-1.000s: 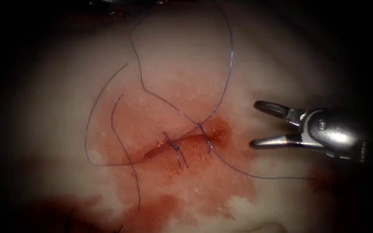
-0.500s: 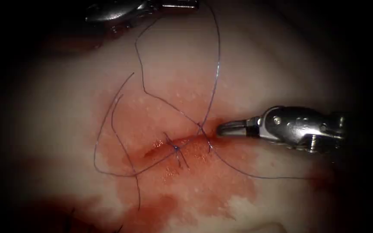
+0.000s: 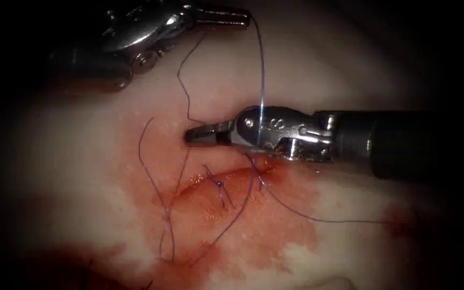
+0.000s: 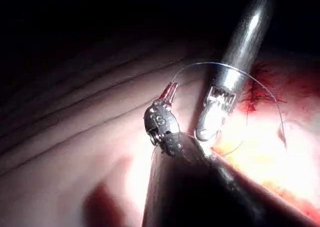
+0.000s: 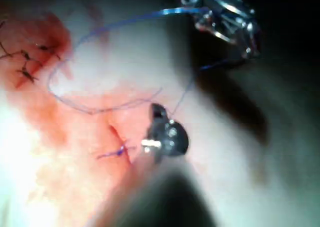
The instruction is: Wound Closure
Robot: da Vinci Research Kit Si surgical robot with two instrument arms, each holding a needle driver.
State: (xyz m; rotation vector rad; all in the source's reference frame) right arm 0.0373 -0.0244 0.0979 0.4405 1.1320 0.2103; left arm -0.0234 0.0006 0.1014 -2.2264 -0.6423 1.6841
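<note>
The left tool (image 3: pixel 240 19) sits at the far side of the scene, beyond the cut (image 3: pixel 216 182). Its jaws are closed on the thread (image 3: pixel 261 70), which runs from the tip straight down toward the right end of the cut. The left wrist view shows the same tool (image 4: pixel 170 93) with its jaws together and the thread leaving the tip.

The right tool (image 3: pixel 202 134) enters from the right and lies just beyond the cut, its tip pointing left. Its jaws are closed or very nearly so; whether anything is pinched between them cannot be told. The thread from the left tool crosses over the right tool's wrist.

The tissue (image 3: pixel 350 75) carries the cut near its centre, with red fluid (image 3: pixel 275 236) spread around it and toward the near side. A tied stitch (image 3: pixel 220 185) crosses the middle of the cut. A second stitch (image 3: pixel 259 180) sits at its right end. Loose thread loops over the tissue left of the cut, and one strand trails off to the right.

The needle cannot be located.
</note>
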